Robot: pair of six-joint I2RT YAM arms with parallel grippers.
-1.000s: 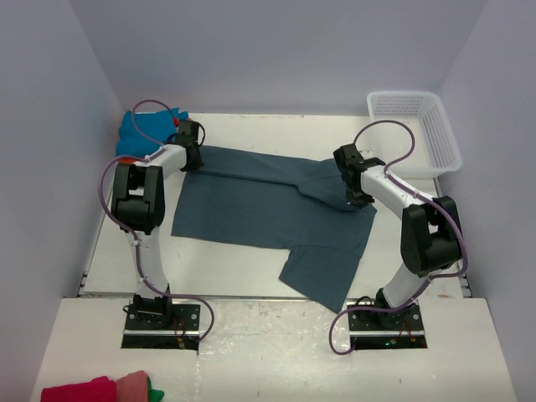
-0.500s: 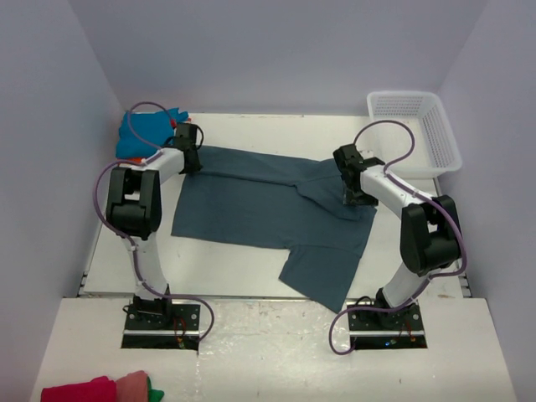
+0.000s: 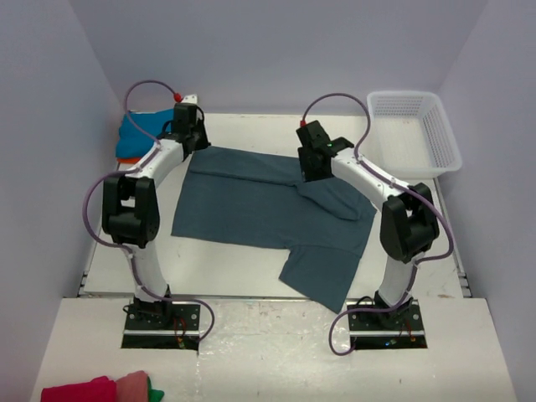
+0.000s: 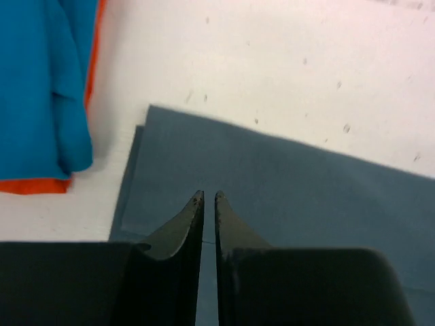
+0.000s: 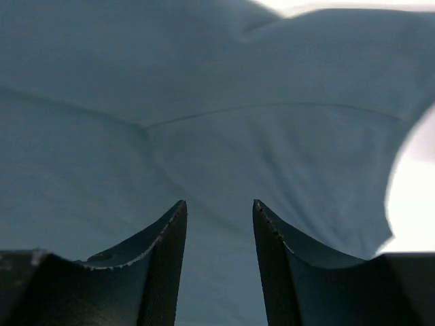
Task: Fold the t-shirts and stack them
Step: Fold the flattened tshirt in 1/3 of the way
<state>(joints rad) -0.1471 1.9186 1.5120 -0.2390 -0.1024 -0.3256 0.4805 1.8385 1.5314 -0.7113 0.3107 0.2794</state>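
Observation:
The slate-blue t-shirt (image 3: 260, 209) lies spread flat mid-table, its right sleeve folded in over the body. My left gripper (image 3: 194, 136) hovers over the shirt's far-left corner (image 4: 285, 176); its jaws (image 4: 209, 197) are almost together with only a thin slit and nothing between them. My right gripper (image 3: 311, 159) hangs above the shirt's far edge near the middle, open (image 5: 217, 204), with bare cloth (image 5: 204, 102) under it and nothing held. The turquoise t-shirt (image 3: 134, 132) lies at the far left on top of the orange t-shirt (image 3: 126, 157); both also show in the left wrist view, turquoise (image 4: 41, 81) over an orange edge (image 4: 34, 185).
A white mesh basket (image 3: 416, 134) stands at the far right corner. Side walls close in the table on the left and right. Red and pink cloths (image 3: 96, 389) lie on the near platform at the bottom left.
The right gripper let go at the folded right sleeve, opened, and moved left and toward the back. The left gripper lifted off the shirt's corner and shifted back a little.

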